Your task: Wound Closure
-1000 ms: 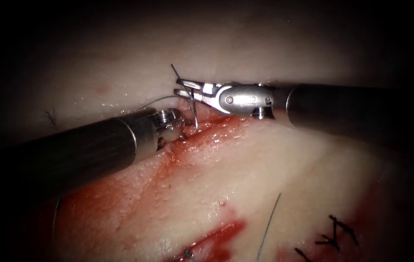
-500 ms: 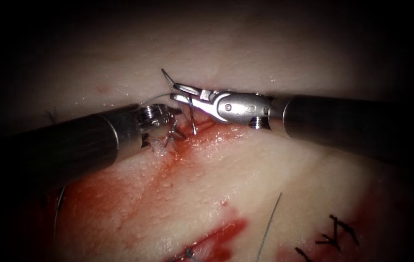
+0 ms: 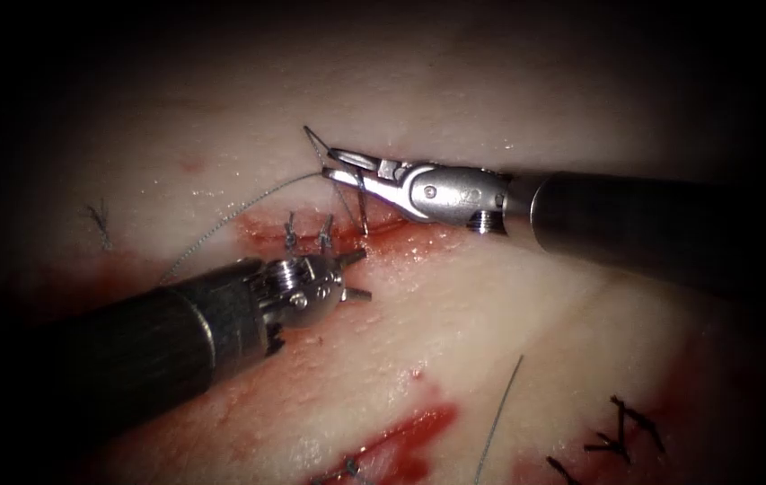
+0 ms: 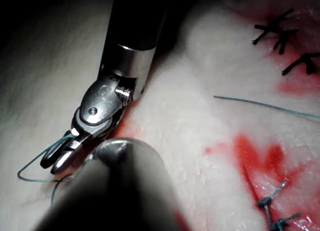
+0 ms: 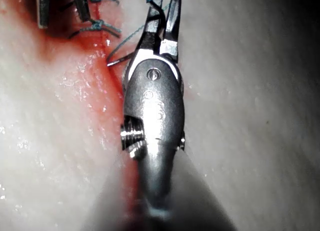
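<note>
My right tool [image 3: 336, 164] reaches in from the right, just above the cut [image 3: 400, 235] in the tissue. Its jaws are open. A thin thread [image 3: 239, 211] crosses between them, trailing left over the tissue and dropping down to the cut. Close up, the right tool [image 5: 162, 11] shows thread lying across one jaw. Two tied stitches [image 3: 291, 232] [image 3: 324, 232] sit in the cut's left end. My left tool [image 3: 360, 274] lies below them, its jaws open and holding nothing. The right tool [image 4: 62, 153] appears with a thread loop [image 4: 30, 178] beside it.
A loose thread end [image 3: 499, 413] lies on the lower tissue. Dark stitches [image 3: 620, 431] sit at the lower right and a stitched second cut [image 3: 347, 467] at the bottom. Red fluid [image 3: 221, 386] stains the lower left tissue. A short cut end [image 3: 98, 220] lies far left.
My left tool has drawn back from the cut, down and to the left, uncovering the two tied stitches. The right tool has barely moved, and the thread now stretches further left.
</note>
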Robot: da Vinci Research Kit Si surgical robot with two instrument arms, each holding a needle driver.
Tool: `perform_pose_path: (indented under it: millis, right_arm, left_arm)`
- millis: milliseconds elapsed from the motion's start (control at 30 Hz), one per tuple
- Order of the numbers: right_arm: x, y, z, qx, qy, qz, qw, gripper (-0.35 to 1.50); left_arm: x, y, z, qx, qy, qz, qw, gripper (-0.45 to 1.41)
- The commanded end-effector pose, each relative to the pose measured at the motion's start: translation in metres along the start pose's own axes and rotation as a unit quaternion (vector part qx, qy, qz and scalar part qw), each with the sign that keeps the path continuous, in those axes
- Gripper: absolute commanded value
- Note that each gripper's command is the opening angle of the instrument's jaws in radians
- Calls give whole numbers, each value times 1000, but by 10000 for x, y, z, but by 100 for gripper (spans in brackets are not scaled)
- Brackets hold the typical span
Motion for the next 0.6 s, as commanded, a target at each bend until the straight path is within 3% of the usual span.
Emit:
perform_pose_path:
  millis: [33, 267, 600]
  right_arm:
    - [-5, 0, 10, 0, 2, 4, 1000, -35]
    - [-2, 1, 13, -4, 3, 23, 1000, -35]
    - [2, 6, 10, -9, 5, 45, 999, -35]
  left_arm:
    - [4, -2, 7, 1, 2, 3, 1000, 46]
    - [-7, 15, 30, -1, 4, 9, 1000, 37]
    - [-26, 14, 69, -25, -10, 19, 999, 37]
